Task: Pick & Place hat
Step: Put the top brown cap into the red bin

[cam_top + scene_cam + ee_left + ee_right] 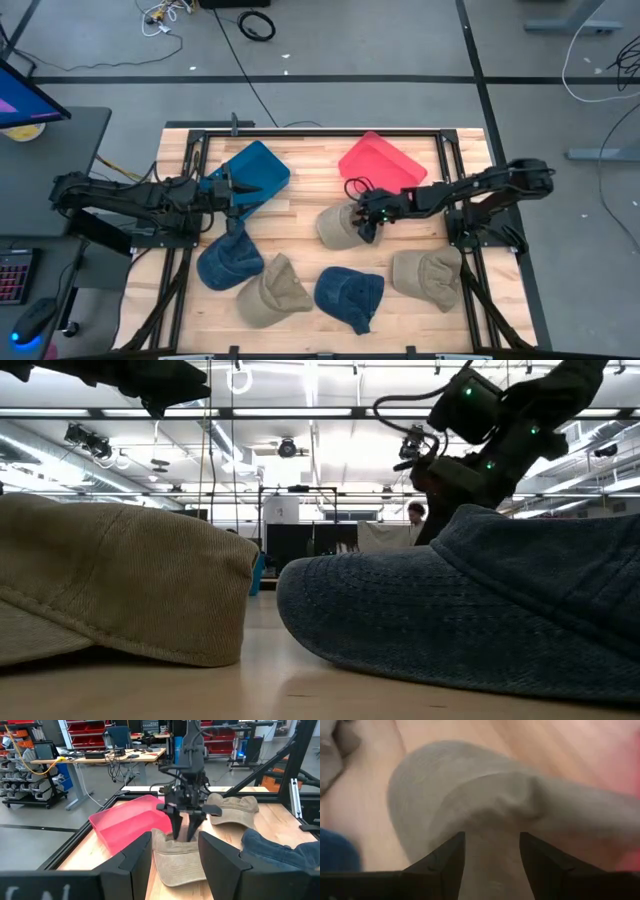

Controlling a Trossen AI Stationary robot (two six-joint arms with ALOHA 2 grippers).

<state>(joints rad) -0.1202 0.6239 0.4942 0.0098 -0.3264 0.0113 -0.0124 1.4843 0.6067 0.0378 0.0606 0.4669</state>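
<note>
Five hats lie on the wooden table. My right gripper point(364, 224) point(185, 834) points down into a tan hat point(335, 228) point(175, 865) in front of the red tray point(378, 160) and is still part open around its cloth. Two blue hats point(228, 262) point(350, 295) and two more tan hats point(272, 292) point(425, 275) rest nearer the table's near edge. My left gripper point(233, 193) point(175, 840) hovers open and empty by the blue tray point(255, 170), facing the right gripper. My right gripper has a raised fold of the tan hat's crown point(492, 820) between its two fingers point(450, 860). It comes from above, pointing down. The cloth is not yet squeezed between the fingers, and the hat's brim and lower edge point(172, 875) still lie on the table.
The red tray point(127, 822) sits at the far side just beyond the hat about to be gripped, the blue tray left of it. In the low view a tan hat point(110, 580) and a blue hat point(470, 600) fill the near edge. Black frame rails point(445, 160) border the table.
</note>
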